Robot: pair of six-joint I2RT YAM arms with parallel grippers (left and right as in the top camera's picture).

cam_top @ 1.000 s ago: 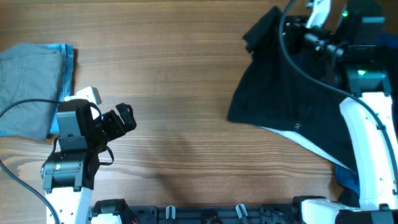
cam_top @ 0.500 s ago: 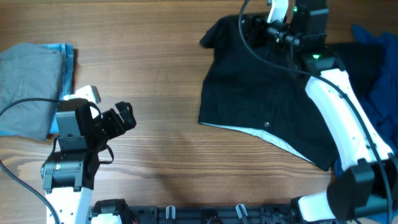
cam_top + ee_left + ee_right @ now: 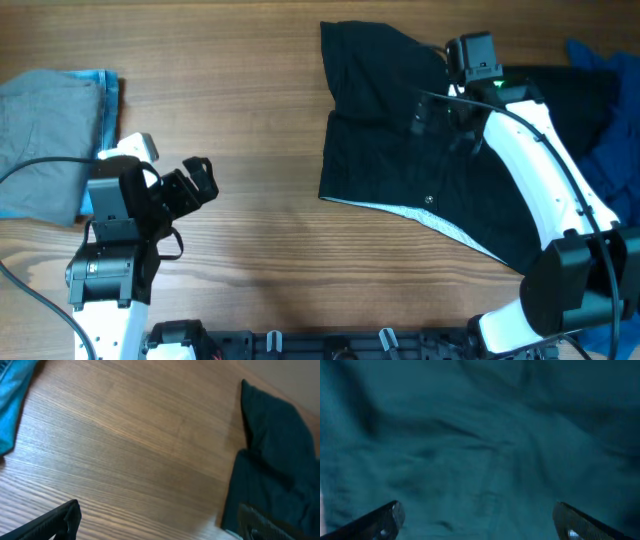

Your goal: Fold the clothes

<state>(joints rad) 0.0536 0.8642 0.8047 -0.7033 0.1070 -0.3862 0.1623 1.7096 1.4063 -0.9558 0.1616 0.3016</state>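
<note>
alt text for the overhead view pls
A black shirt lies spread on the right of a wooden table, with the right arm reaching over it. The left arm sits at lower left beside a folded grey garment on a light blue one; royal blue cloth shows at the right edge.

Place: a robotics lab bench or test station, by the look of it, rather than a home or shop.
Surface: a wood-grain table [image 3: 260,120] fills the overhead view; the room beyond it cannot be seen.
Machines: a white-and-black left arm [image 3: 108,275] stands at the near left and a right arm [image 3: 545,190] at the near right, both rising from the near edge.
Fittings: a black rail [image 3: 330,345] with clips runs along the near edge, and a loose black cable [image 3: 45,164] trails at the left.
Goods: a black garment [image 3: 400,140] at the far right lies straight on the wood, and a grey garment [image 3: 45,130] at the far left lies on a light blue one.
</note>
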